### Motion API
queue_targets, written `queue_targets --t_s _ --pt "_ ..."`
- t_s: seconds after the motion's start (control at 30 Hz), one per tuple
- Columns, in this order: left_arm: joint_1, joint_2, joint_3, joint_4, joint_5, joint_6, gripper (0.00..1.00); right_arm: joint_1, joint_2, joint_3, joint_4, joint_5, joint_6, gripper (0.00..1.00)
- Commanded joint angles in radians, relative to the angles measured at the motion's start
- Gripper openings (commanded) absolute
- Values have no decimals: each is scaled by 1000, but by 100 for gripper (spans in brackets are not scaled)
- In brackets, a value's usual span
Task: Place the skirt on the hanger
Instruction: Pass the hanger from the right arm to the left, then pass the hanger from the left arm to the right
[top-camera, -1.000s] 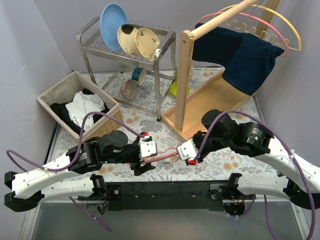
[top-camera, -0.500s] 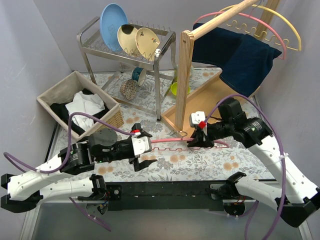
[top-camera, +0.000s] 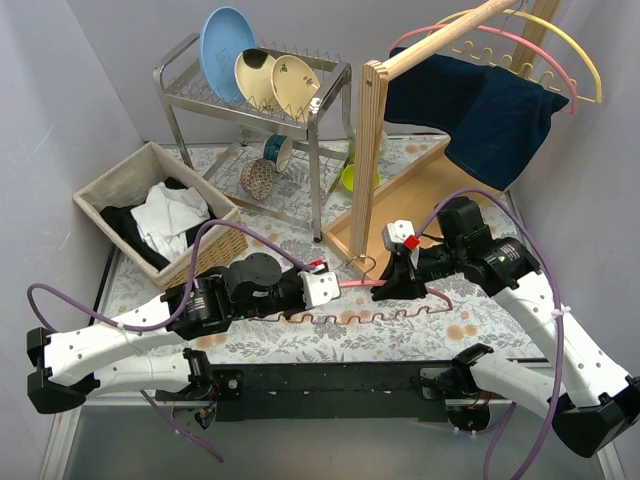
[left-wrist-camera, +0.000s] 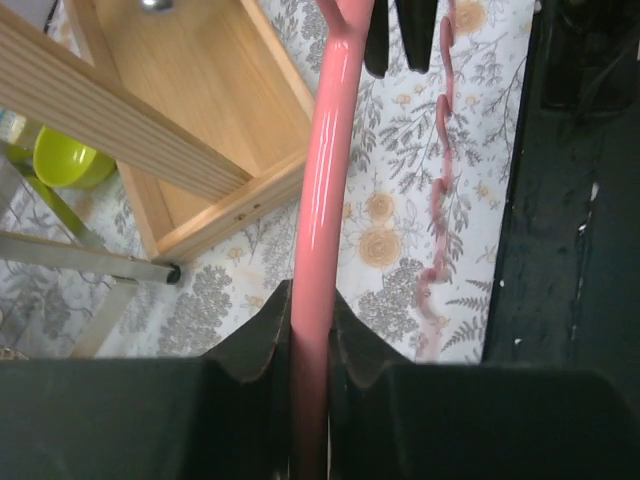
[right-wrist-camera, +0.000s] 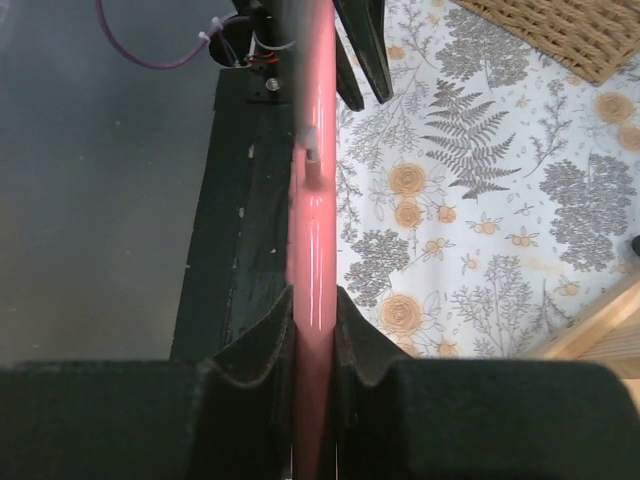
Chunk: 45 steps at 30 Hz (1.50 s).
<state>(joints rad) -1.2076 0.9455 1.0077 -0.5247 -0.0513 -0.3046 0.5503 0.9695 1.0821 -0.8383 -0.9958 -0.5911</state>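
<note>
A pink hanger (top-camera: 362, 284) with a wavy lower bar (top-camera: 400, 312) hangs just above the floral table, in front of the wooden rack. My left gripper (top-camera: 335, 286) is shut on its straight bar (left-wrist-camera: 325, 200) from the left. From the right, my right gripper (top-camera: 392, 283) is shut on the same bar (right-wrist-camera: 312, 150). Each wrist view shows the pink bar pinched between black fingers. A dark blue cloth (top-camera: 480, 105) drapes over the rack, and black and white clothes (top-camera: 165, 215) lie in a basket. Which of these is the skirt I cannot tell.
A wicker basket (top-camera: 105, 185) stands at the left and a metal dish rack (top-camera: 250, 90) with plates at the back. The wooden rack (top-camera: 370, 150) holds yellow and pink hangers (top-camera: 560, 50) on its rail. A green bowl (top-camera: 355, 178) sits behind its post.
The right arm kept hold of the pink hanger and barely moved. The left gripper, open before, moved right and closed on the hanger's bar.
</note>
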Motion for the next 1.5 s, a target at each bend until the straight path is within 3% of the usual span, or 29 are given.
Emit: queue_targets --t_s 0.0,0.07,0.13,0.17,0.33,0.47,0.5,0.53,0.63,0.73,0.93,1.03,1.2,1.27,1.3,1.4,1.43,1.47 --pt "0 -34 -1 15 39 -24 0 -3 -28 -11 54 -17 -1 1" --pt "2 -33 -6 2 86 -40 0 -3 -29 -5 48 -27 -21 5" --pt "3 -17 -14 -1 132 -71 0 -1 -23 5 44 -47 -35 21" --pt "9 -10 -17 -3 146 -80 0 0 -11 28 22 -53 -61 25" --pt "34 24 -20 -2 165 -111 0 25 44 84 -12 -55 -96 36" --pt "54 30 -15 -1 177 -108 0 36 51 91 -4 -47 -90 38" --pt "57 30 -14 0 179 -107 0 39 52 87 -2 -47 -85 34" --pt "63 29 -12 2 182 -105 0 39 52 84 -2 -44 -84 24" --pt "69 26 -11 9 183 -100 0 46 57 67 -2 -41 -78 20" --pt "72 18 -9 17 174 -94 0 50 60 52 4 -40 -65 36" --pt "72 9 0 20 169 -84 0 53 67 33 10 -43 -59 45" --pt "74 12 2 14 168 -80 0 54 67 39 10 -52 -55 34" --pt "74 1 3 29 166 -76 0 56 81 42 1 -52 -55 35" --pt "74 6 6 28 166 -76 0 56 83 50 -1 -64 -53 21" --pt "74 7 5 28 165 -76 0 56 81 55 -2 -69 -50 2" --pt "72 3 -11 61 142 -94 0 56 71 55 23 -40 -17 1" --pt "74 -8 -27 93 128 -123 7 54 61 47 45 -12 8 1" --pt "74 -16 -37 116 51 -152 19 40 51 39 60 18 23 1"
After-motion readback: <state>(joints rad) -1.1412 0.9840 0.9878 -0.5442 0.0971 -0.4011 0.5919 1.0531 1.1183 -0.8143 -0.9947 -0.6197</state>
